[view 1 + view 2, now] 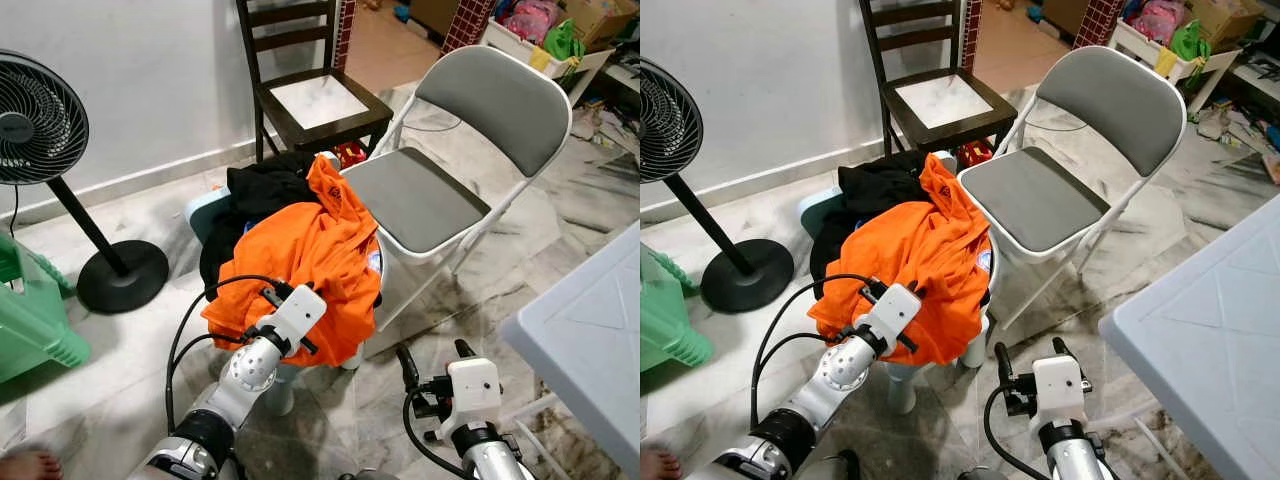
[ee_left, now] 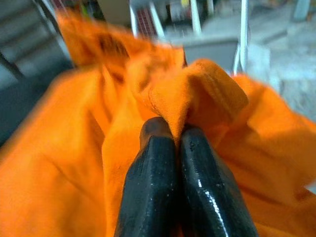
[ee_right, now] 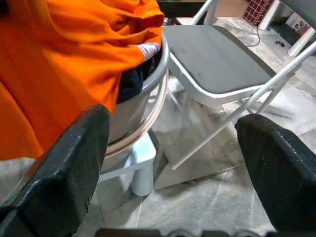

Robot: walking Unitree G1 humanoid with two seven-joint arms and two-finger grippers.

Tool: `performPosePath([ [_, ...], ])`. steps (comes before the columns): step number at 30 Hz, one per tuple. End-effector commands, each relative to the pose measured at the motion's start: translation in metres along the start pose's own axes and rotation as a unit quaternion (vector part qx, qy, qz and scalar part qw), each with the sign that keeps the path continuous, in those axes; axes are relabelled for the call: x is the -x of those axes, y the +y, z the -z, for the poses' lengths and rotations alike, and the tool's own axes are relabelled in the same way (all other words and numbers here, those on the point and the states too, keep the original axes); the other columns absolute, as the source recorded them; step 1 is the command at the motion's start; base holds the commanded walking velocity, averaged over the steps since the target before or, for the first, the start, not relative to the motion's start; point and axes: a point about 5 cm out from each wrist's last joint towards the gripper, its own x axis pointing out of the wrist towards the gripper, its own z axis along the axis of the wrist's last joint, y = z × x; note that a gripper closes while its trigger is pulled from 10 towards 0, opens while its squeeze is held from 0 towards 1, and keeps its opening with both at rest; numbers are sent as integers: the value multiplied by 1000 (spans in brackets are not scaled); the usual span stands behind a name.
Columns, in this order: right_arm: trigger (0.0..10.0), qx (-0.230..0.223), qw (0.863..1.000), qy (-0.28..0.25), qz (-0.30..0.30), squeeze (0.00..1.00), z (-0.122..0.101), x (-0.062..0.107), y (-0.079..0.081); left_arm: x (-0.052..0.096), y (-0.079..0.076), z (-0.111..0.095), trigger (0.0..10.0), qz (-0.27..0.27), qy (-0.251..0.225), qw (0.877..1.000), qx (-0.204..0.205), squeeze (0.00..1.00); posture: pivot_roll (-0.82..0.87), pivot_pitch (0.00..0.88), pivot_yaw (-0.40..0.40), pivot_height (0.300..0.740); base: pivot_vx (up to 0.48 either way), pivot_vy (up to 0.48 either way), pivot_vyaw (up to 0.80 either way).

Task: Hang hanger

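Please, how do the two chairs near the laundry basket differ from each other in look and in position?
The folding chair has a white metal frame with grey padded seat and back; the wooden chair has a dark frame, slatted back and pale seat. The folding chair stands right beside the basket holding the orange shirt; the wooden chair stands further back, against the wall. Both seats carry nothing.

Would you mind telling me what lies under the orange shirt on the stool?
Under the orange shirt sits a grey basin on a small pale stool, with a black garment beside it. The left gripper pinches a fold of the shirt. The basin's deeper contents are covered.
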Motion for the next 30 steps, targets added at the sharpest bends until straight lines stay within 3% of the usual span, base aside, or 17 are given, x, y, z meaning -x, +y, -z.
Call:
performPosePath([
  [1,10000,0,1000,8,8,0,3,3,-5,-2,2,-20,0,-1,-70,997,-33,0,-63,152,-103,740,0,0,0],
  [5,10000,-3,1000,11,1,0,6,-1,0,-4,11,-44,0,4,-150,986,-78,0,-34,150,-102,740,0,0,0],
  [10,10000,-5,1000,5,-4,0,3,-8,5,-5,13,-65,0,12,-201,976,-81,0,-16,149,-99,740,0,0,0],
  [14,10000,-5,1000,5,-3,0,4,-12,5,-5,11,-89,0,28,-256,964,-58,0,1,148,-94,740,0,0,0],
  [21,10000,-8,1000,-2,13,0,3,-16,3,-19,7,-105,0,79,-246,966,-6,0,13,125,-81,740,0,0,0],
  [23,10000,-19,999,-9,38,0,2,-18,-3,-27,7,-99,0,79,-207,975,23,0,16,119,-76,740,0,0,0],
  [25,10000,-30,998,-15,58,0,0,-18,-7,-27,8,-92,0,77,-192,978,19,0,15,112,-70,740,0,0,0],
  [28,10000,-98,987,-38,125,0,-4,-17,-23,-27,11,-69,0,67,-123,989,50,0,33,90,-57,740,0,0,0],
  [30,10000,-107,984,-39,133,0,-4,-16,-25,-28,11,-64,0,65,-104,991,57,0,36,88,-56,740,0,0,0],
])
